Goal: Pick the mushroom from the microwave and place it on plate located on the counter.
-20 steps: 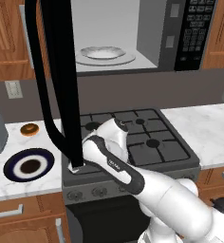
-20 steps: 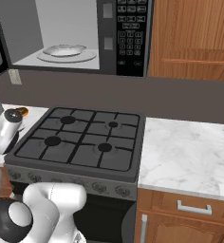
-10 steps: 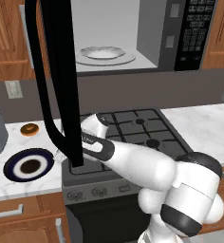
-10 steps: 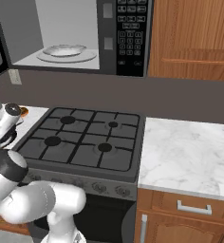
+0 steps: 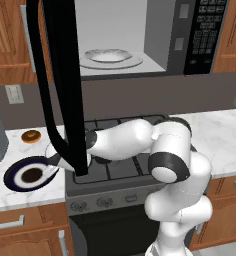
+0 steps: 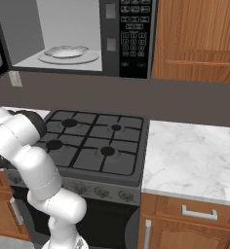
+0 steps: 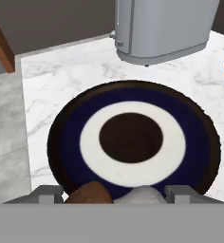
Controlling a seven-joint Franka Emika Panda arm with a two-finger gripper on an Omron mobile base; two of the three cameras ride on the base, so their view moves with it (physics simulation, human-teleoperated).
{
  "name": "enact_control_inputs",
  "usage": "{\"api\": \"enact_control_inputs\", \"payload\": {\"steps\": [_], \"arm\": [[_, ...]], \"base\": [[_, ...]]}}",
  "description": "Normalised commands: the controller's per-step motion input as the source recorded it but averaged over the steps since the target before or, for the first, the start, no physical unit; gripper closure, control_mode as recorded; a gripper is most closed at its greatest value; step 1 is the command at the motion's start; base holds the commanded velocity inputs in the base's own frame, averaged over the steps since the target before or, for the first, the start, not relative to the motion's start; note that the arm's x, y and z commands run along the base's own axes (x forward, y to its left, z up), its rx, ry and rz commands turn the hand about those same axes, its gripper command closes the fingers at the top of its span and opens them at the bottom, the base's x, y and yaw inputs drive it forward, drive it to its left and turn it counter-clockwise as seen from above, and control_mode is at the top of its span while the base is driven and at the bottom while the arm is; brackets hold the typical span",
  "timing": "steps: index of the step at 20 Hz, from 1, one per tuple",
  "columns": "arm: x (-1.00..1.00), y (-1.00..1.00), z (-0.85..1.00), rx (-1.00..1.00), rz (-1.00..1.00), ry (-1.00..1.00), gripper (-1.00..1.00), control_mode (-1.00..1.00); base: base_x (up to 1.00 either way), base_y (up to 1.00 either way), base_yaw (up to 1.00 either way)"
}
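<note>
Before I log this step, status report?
Gripper shut on mushroom, above navy plate. Mushroom not yet released. Toaster behind plate, path unobstructed.

A black gas stove (image 6: 90, 146) stands between wooden brown cabinets (image 6: 185, 219) with metal handles. The wall (image 6: 185, 104) behind it is dark grey-brown and has a pale socket (image 5: 13, 93). More wooden cupboards (image 6: 197, 39) hang above on the right.
</note>
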Motion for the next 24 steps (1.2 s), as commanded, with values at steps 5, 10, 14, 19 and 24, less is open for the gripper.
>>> {"api": "enact_control_inputs", "payload": {"steps": [5,10,14,19,24], "arm": [[0.34,0.31,-0.14,-0.01,0.00,0.00,1.00,-1.00],[0.39,0.38,0.00,0.00,0.00,0.00,1.00,-1.00],[0.41,0.36,0.02,0.00,0.00,0.02,1.00,-1.00],[0.35,0.27,0.32,0.00,-0.01,0.02,1.00,-1.00],[0.26,0.27,0.36,0.00,-0.01,0.01,1.00,-1.00]], "base": [[0.00,0.00,0.00],[0.00,0.00,0.00],[0.00,0.00,0.00],[0.00,0.00,0.00],[0.00,0.00,0.00]]}}
